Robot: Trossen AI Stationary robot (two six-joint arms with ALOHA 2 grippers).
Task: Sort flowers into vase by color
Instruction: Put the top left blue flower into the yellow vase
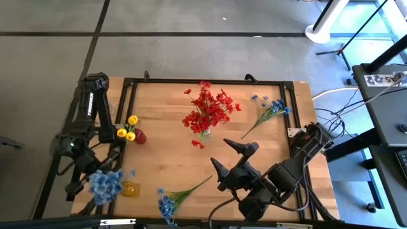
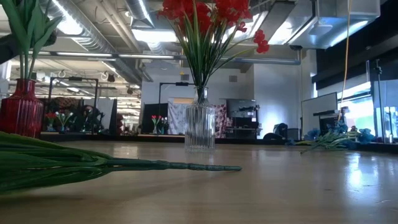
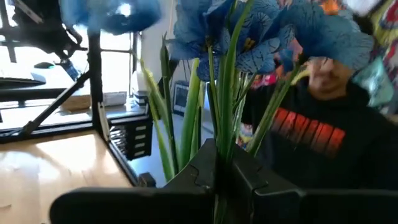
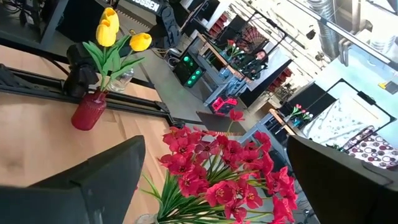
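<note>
My left gripper (image 1: 96, 173) is shut on a blue flower spray (image 1: 105, 184) at the table's near left, beside a small amber vase (image 1: 130, 189). Red flowers (image 1: 208, 109) stand in a clear ribbed vase (image 2: 200, 127) at the table's middle. Yellow flowers (image 1: 127, 130) stand in a red vase (image 4: 88, 111) at the left. One blue spray (image 1: 270, 109) lies at the far right. Another (image 1: 173, 198) lies at the near edge, and its stem (image 2: 161, 165) rests on the wood. My right gripper (image 1: 230, 159) hangs open above the table's near right, touching nothing. My left gripper pinches the blue spray's bundled green stems (image 3: 219, 146) between its two shut fingers (image 3: 249, 180), below the leaves and blooms. The fingers are level and lie across the stems. The spray stands roughly upright with its blue blooms (image 3: 249, 37) above the fingers, clear of the table.
A black frame (image 1: 210, 81) runs around the wooden top. A person in a dark shirt (image 3: 311, 134) is beyond the table's edge in the left wrist view. Bare wood (image 1: 165, 159) lies between the vases and the near spray.
</note>
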